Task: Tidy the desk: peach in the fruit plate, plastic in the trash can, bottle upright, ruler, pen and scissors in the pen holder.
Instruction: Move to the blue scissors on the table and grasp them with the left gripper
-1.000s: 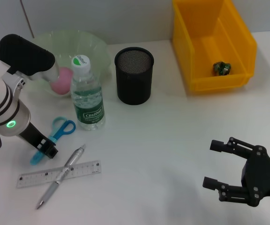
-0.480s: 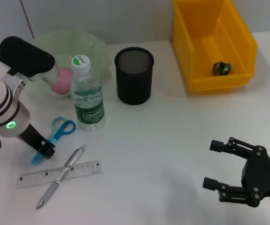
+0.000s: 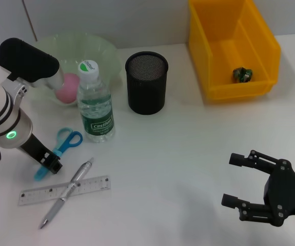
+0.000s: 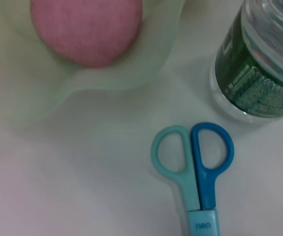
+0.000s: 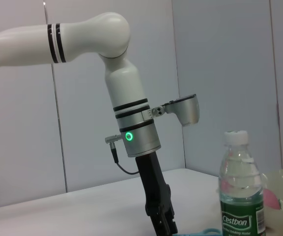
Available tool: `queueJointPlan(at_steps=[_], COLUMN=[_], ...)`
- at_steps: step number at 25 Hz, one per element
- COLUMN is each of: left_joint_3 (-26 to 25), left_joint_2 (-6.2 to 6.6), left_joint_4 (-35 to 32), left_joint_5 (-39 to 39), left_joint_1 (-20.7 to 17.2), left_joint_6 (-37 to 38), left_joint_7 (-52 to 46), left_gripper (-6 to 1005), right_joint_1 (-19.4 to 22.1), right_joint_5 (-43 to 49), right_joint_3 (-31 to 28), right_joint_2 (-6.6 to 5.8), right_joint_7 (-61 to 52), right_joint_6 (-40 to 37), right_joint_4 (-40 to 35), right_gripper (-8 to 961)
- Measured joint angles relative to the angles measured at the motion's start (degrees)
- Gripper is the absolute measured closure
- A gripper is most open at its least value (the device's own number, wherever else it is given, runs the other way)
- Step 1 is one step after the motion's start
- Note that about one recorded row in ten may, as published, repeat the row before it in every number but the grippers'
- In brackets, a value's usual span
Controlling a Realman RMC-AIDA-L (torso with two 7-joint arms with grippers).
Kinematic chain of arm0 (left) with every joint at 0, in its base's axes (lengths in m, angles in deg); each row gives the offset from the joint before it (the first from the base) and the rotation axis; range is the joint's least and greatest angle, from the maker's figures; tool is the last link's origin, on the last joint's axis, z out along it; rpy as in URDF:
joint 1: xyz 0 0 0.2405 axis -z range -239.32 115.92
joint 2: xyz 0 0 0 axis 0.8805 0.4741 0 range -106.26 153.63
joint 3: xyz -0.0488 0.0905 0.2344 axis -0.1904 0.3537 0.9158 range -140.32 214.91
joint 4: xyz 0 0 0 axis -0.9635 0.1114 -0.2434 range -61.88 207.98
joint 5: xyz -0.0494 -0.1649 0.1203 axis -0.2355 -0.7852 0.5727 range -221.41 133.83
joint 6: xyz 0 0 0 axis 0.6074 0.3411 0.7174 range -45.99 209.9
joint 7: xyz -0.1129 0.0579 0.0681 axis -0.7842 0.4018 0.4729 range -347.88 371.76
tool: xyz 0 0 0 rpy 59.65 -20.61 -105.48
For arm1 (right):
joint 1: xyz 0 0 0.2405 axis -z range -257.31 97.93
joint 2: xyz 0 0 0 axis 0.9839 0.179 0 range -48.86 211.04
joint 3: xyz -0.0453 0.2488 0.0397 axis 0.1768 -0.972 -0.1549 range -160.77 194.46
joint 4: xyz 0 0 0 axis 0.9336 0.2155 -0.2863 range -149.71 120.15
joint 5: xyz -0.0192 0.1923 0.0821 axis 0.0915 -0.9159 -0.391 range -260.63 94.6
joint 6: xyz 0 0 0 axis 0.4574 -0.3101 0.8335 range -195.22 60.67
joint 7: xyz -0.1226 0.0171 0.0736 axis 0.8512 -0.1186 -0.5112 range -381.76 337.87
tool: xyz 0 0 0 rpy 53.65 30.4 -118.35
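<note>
My left gripper [image 3: 50, 164] is down on the blue scissors [image 3: 60, 146], though I can't tell if the jaws have bitten. The scissors lie beside the upright water bottle [image 3: 96, 105]. By my count the peach [image 3: 67, 88] is in the fruit plate [image 3: 103, 51] and plastic [image 3: 242, 74] is binned. The ruler [image 3: 34, 195] and pen [image 3: 67, 192] wait for the mesh pen holder [image 3: 146, 82]. My right gripper [image 3: 234, 180] idles, fingers spread.

A robot test bench set up as a mock office desk is shown. A plain white table [image 3: 178, 169] is backed by bare grey partition panels [image 5: 220, 64], and desk items are laid out on it: a mesh pen holder [image 3: 146, 82], a ruler [image 3: 65, 190] and a yellow storage bin [image 3: 232, 48].
</note>
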State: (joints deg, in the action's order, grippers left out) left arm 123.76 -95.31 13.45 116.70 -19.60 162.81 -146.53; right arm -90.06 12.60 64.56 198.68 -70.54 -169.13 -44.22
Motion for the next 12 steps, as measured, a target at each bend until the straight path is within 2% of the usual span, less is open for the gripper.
queueJointPlan(at_steps=[8, 12], left_joint_3=[-1.17, -1.41], left_joint_2=[0.00, 0.00], left_joint_4=[0.75, 1.11], left_joint_5=[0.00, -0.04], left_joint_1=[0.31, 0.42], left_joint_6=[-0.26, -0.30], left_joint_7=[0.27, 0.52], left_gripper=[535, 533], right_joint_1=[0.00, 0.00], right_joint_5=[0.00, 0.00], right_joint_3=[0.00, 0.00], right_joint_2=[-0.03, -0.06], right_joint_7=[0.00, 0.00], right_joint_6=[-0.01, -0.01], right_joint_4=[0.00, 0.00], right_gripper=[116, 116])
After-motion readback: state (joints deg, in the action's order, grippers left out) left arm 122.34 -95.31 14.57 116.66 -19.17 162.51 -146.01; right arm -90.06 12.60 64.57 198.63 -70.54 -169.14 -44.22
